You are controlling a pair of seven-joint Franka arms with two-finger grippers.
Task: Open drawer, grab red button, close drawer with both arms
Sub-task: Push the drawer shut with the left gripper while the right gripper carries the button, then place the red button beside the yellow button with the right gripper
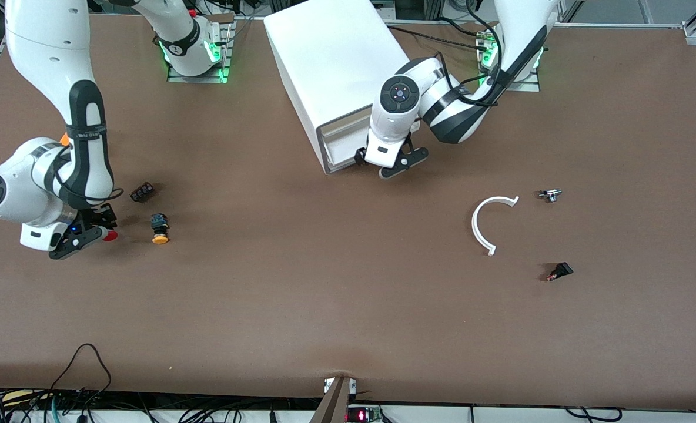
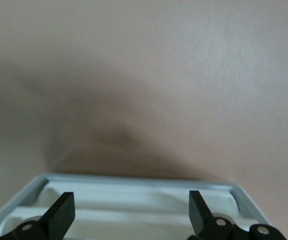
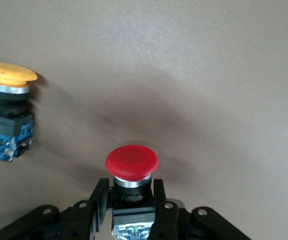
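Note:
The button point(image 3: 131, 160), with a red cap and a black-and-blue body, is clamped between my right gripper's point(image 3: 130, 192) fingers. In the front view that gripper point(image 1: 98, 229) holds the button point(image 1: 110, 236) low over the table at the right arm's end. The white drawer cabinet point(image 1: 336, 70) stands at the middle of the table near the arm bases. My left gripper point(image 1: 383, 164) is open at the drawer front point(image 1: 341, 144). In the left wrist view its fingers point(image 2: 63, 212) straddle the white recessed front point(image 2: 133, 187) without gripping it. I cannot tell how far out the drawer stands.
A like button with an orange-yellow cap point(image 1: 160, 229) stands beside the right gripper and also shows in the right wrist view point(image 3: 6, 110). A small black part point(image 1: 142, 192) lies near it. A white curved strip point(image 1: 486, 226), a small metal part point(image 1: 551, 195) and a black-red part point(image 1: 559, 271) lie toward the left arm's end.

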